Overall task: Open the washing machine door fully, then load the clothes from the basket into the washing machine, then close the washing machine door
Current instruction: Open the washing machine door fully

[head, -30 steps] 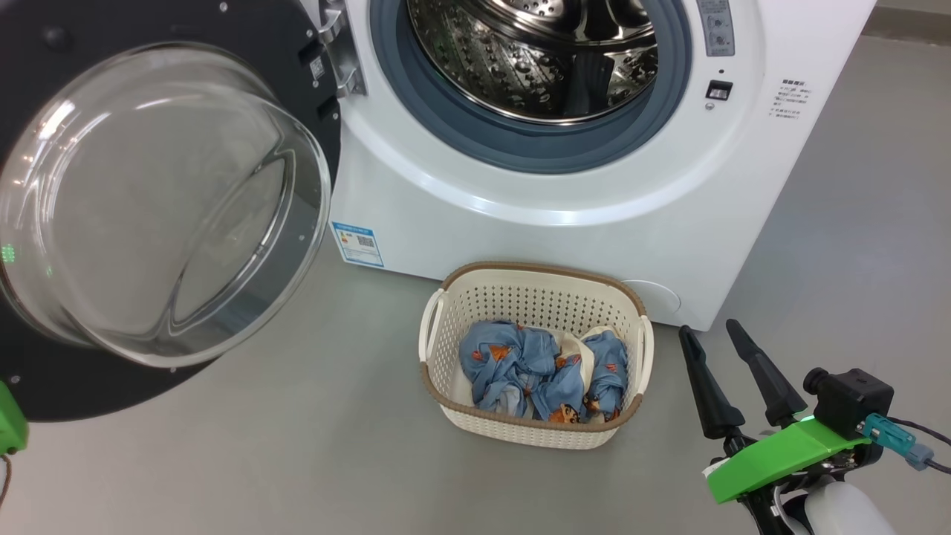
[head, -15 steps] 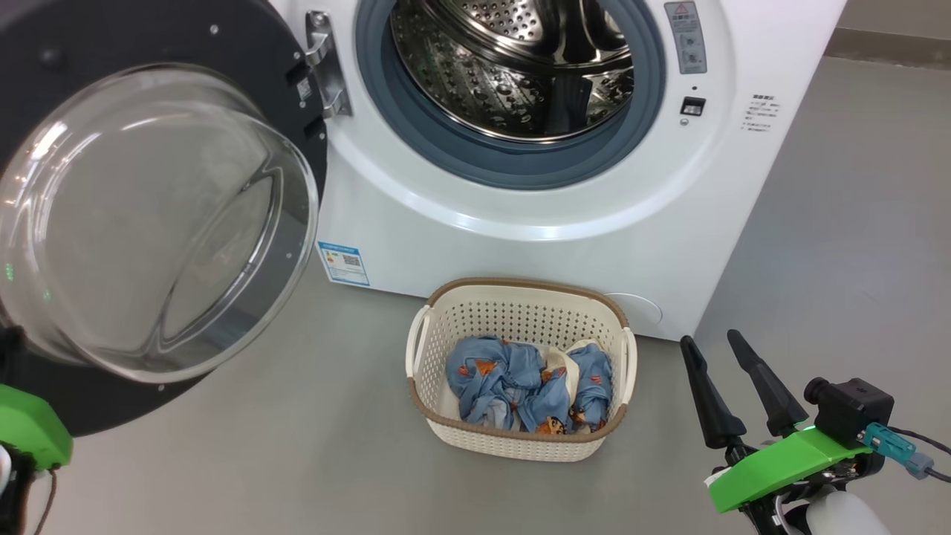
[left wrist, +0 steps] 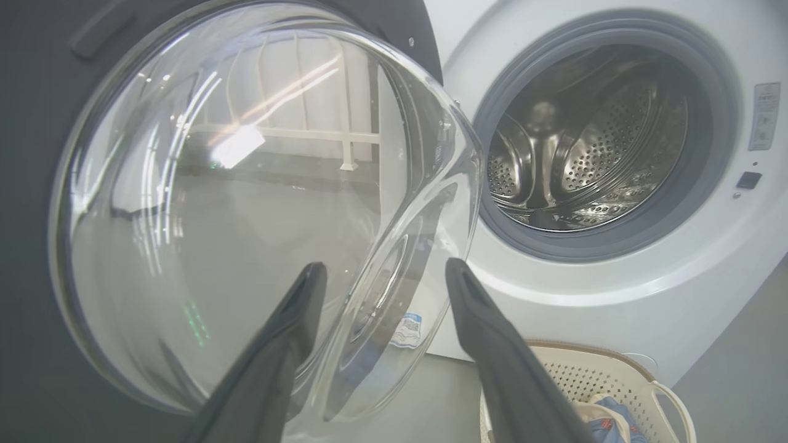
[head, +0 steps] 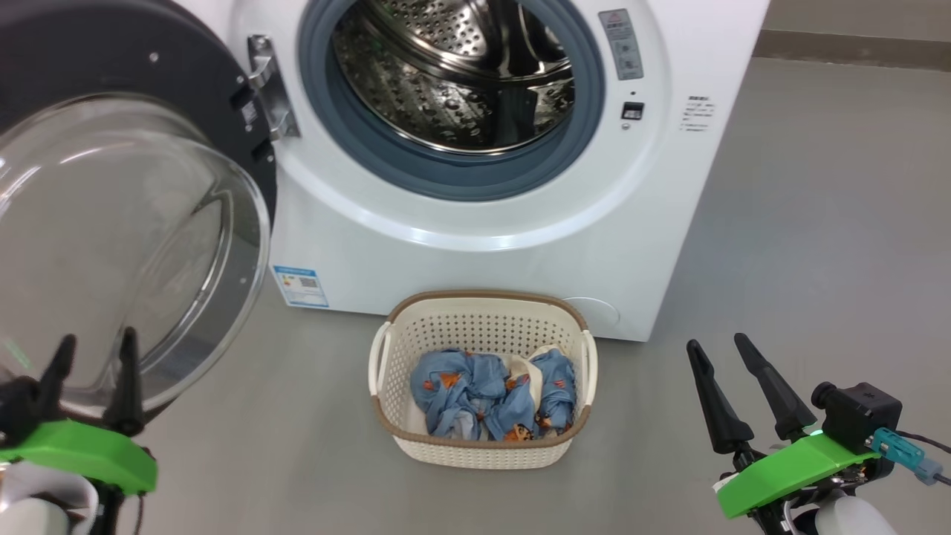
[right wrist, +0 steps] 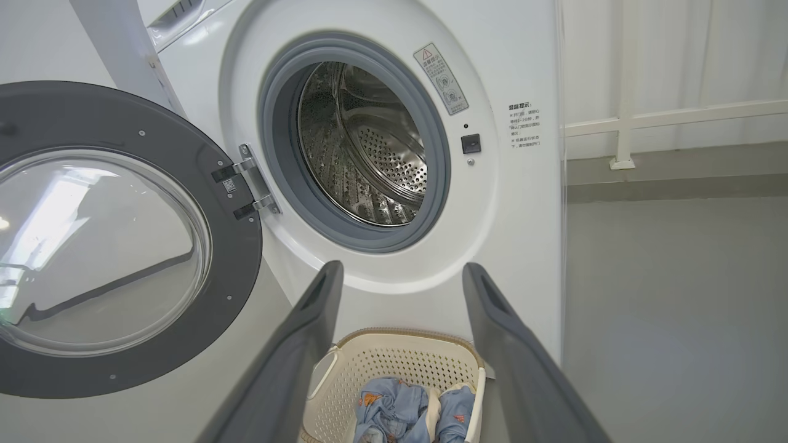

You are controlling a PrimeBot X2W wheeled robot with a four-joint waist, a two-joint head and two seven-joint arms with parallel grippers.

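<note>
Blue clothes (head: 487, 392) in basket (head: 483, 296), left of right end effector (head: 717, 342).

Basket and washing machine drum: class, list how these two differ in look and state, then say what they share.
The basket is cream plastic with a brown rim; the drum is shiny steel. The basket holds the clothes; the drum looks empty. The basket opens upward; the drum opens sideways. Both are perforated.

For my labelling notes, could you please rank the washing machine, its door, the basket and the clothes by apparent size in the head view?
1. White front-loading washing machine.
2. Round black glass-windowed door, nearer the camera and cropped.
3. Cream perforated plastic basket.
4. Blue printed fabric clothes inside it.
</note>
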